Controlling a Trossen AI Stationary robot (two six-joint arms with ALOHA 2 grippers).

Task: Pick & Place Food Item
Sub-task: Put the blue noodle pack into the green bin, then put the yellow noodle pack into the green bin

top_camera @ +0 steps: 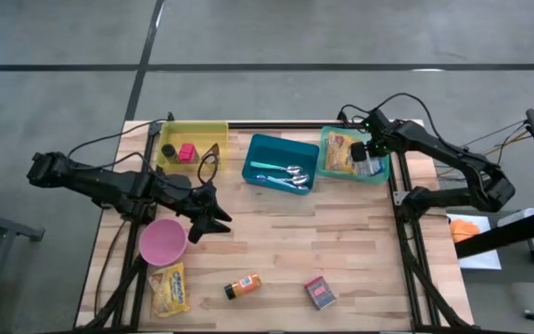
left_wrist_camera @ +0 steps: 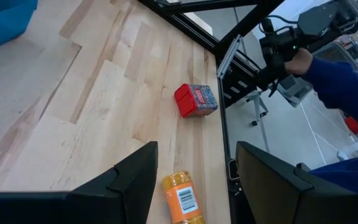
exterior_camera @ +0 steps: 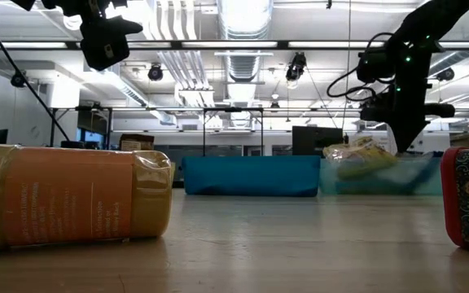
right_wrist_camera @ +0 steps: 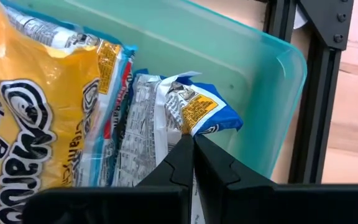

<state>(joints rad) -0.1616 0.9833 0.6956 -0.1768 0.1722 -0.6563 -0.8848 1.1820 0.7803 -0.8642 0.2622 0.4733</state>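
Right claw, pinched closed, grips blue-and-white packet in teal bin.

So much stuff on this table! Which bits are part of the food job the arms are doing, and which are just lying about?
In the job:
- right gripper, shut on the blue-and-silver snack packet
- yellow ramen packet
- teal plastic bin holding both packets

Lying about:
- pink bowl
- orange spice bottle
- red patterned box
- blue tray of cutlery
- yellow bin
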